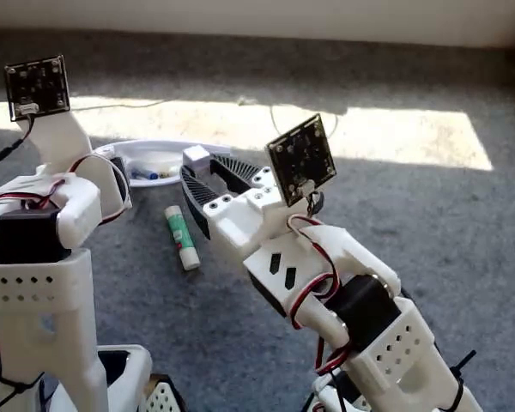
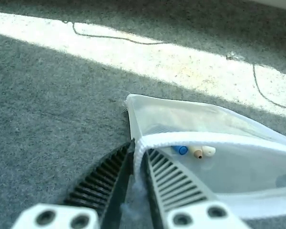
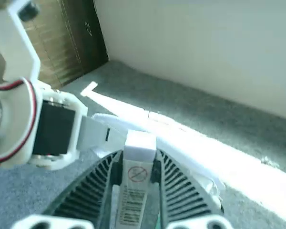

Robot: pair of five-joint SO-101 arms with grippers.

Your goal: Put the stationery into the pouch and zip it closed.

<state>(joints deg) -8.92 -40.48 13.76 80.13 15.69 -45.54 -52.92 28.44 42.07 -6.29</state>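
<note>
1. Overhead, in the high view, my right end effector (image 1: 202,167) is clenched on one small white box (image 1: 196,155). It holds the box just beside the one pouch (image 1: 154,156), I judge so that it can be dropped through the mouth. One glue stick (image 1: 180,237) lies loose on the grey carpet (image 1: 429,232), on the near side of the pouch and between my two arms. It is the one piece not yet picked up. The pouch lies toward the carpet's far edge, at the rim of the sunlit strip.

2. From the left wrist view, my left end effector (image 2: 136,150) is pinched tight on the white zip rim at one end of the pouch (image 2: 205,119). I take this to be steadying the mouth and holding it open. Inside I count three pen ends (image 2: 196,152): one blue, one tan, one white.

3. From the right wrist view, the right end effector (image 3: 139,160) grips the white box (image 3: 139,143) lengthwise between both fingers, label toward the camera. The pouch (image 3: 190,164) lies beyond it, with my left arm (image 3: 47,129) at its end. That makes one box and one pouch, and the zip is not yet closed.
</note>
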